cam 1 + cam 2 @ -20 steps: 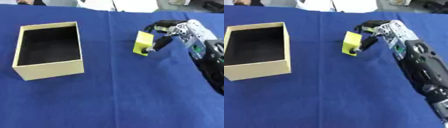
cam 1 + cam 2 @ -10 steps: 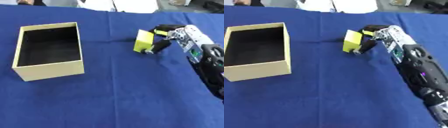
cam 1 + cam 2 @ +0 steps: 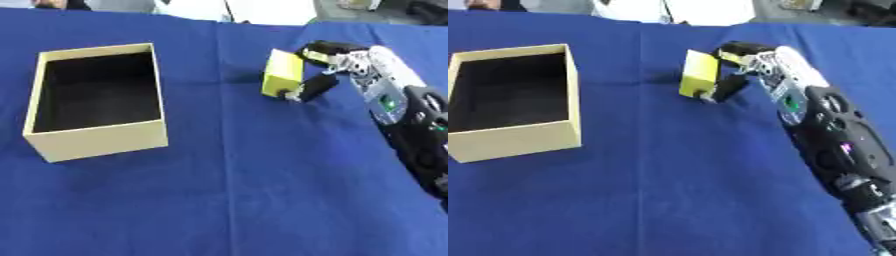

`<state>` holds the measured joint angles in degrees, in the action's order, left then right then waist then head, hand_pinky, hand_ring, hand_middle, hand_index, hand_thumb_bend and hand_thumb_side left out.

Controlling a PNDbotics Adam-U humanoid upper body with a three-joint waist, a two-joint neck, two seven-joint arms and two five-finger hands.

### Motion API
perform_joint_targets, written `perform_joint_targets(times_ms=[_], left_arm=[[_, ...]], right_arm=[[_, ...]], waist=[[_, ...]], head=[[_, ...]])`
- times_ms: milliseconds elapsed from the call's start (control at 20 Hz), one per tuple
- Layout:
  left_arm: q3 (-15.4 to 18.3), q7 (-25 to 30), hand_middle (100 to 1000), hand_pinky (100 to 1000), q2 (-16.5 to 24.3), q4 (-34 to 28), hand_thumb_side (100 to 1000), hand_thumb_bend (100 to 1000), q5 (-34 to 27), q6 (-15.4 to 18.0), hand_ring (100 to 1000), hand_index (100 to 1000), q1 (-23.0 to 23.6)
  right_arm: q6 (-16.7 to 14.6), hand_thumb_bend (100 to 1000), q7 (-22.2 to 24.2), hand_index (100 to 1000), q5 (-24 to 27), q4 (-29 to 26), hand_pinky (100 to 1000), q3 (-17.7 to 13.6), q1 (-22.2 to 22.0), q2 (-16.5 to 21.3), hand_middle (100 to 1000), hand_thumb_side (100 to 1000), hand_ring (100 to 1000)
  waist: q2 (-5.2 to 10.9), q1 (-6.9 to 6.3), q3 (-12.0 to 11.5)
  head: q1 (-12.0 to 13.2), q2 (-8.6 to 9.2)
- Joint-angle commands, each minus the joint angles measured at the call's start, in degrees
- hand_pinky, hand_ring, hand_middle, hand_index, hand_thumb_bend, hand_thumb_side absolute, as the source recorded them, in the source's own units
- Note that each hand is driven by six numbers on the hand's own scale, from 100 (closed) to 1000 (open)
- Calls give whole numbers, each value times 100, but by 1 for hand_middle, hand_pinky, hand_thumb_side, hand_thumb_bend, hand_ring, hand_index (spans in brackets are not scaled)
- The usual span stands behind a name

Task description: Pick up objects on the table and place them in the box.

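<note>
Right hand (image 3: 337, 70) reaches in from the right side along a long black and silver arm (image 3: 833, 145), and its fingers (image 3: 325, 49) and thumb are curled round a small yellow block (image 3: 282, 79), pinching it from the far top edge and the near lower edge so that the block stands tilted on its side. Whether the block is clear of the blue tablecloth (image 3: 236, 200) or just touching it cannot be told from these views; a faint shadow lies on the cloth to its left. The block sits toward the far middle of the table, well apart from the open cardboard box (image 3: 96, 145), which stands to the left with its dark inside empty as far as can be seen. The left hand shows in neither view. Judging by its flat faces and sharp corners, the block looks stiff and probably light, something like foam or wood, and not fragile; its smooth sides could slip in a pinch, so opposite flat faces, as held now, seem the sound place to take it. The step in hand appears to be grasping the block, with the drop still to come.
</note>
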<state>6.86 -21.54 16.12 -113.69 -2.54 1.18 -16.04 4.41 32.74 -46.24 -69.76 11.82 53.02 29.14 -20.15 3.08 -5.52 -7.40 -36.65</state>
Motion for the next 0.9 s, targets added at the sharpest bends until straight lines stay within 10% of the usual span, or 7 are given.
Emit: perform_joint_targets(times_ms=[50, 450, 900], left_arm=[[-1, 26, 683, 885, 71, -90, 889, 159, 19, -2, 813, 605, -41], [0, 42, 683, 885, 73, -90, 887, 157, 11, -3, 813, 605, -37], [-22, 57, 684, 885, 47, -90, 888, 157, -23, -12, 814, 606, -26]], right_arm=[[93, 100, -40, 700, 72, -224, 871, -84, 149, 225, 602, 295, 907], [117, 100, -14, 695, -1, -556, 870, -187, 284, 231, 601, 107, 903], [-24, 100, 107, 691, 11, -979, 858, 67, 1059, -362, 590, 100, 889]], waist=[[144, -6, 8], [174, -6, 17], [226, -48, -7]], head=[[13, 46], [14, 37], [-57, -26]])
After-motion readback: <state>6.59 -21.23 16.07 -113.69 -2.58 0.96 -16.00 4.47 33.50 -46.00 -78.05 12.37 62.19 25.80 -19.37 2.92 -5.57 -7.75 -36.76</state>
